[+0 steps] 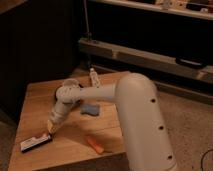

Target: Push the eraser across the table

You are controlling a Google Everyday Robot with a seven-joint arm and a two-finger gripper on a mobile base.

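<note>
We see the gripper (51,130) low over the table (35,95), tip touching the eraser (36,142) lying just below-left of it. We cannot tell its opening. A carrot (94,145) lies to its right, a blue pad (90,109) beyond.

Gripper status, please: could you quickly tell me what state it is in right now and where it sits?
Gripper: low over the table, its tip at the right end of the eraser; it is not holding anything.

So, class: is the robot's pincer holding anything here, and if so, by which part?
Nothing looks held. The pincer is down at the right end of the eraser on the table, apparently touching it for a push rather than gripping it.
</note>
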